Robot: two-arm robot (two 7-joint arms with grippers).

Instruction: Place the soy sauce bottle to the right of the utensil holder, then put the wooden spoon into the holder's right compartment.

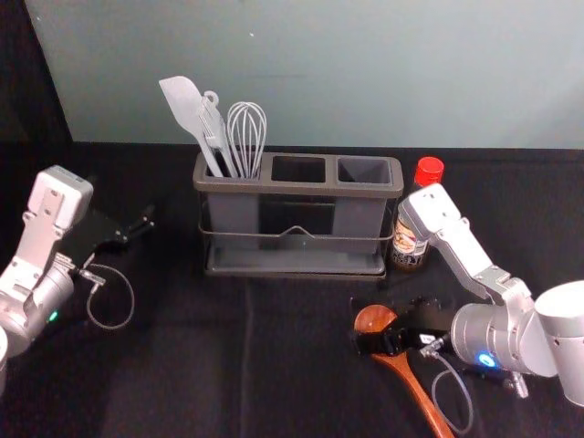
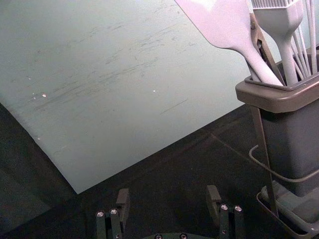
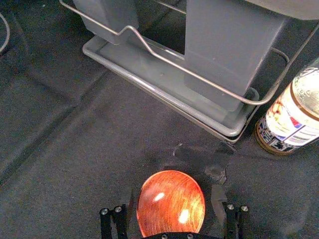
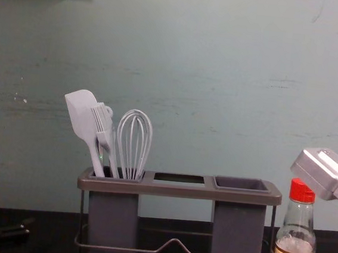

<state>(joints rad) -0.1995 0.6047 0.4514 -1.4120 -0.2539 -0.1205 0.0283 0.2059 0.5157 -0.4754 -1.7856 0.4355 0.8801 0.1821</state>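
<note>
Wooden spoon lay between parted fingers of the right tool, presumably for clasping; the left tool hung open, well leftward.

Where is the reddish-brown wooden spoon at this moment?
In the head view, the spoon is right of centre, in front of the grey utensil holder, its bowl between the open right gripper's fingers.

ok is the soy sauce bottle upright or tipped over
Upright: the soy sauce bottle stands with its red cap on top and its label facing front, just right of the utensil holder.
</note>
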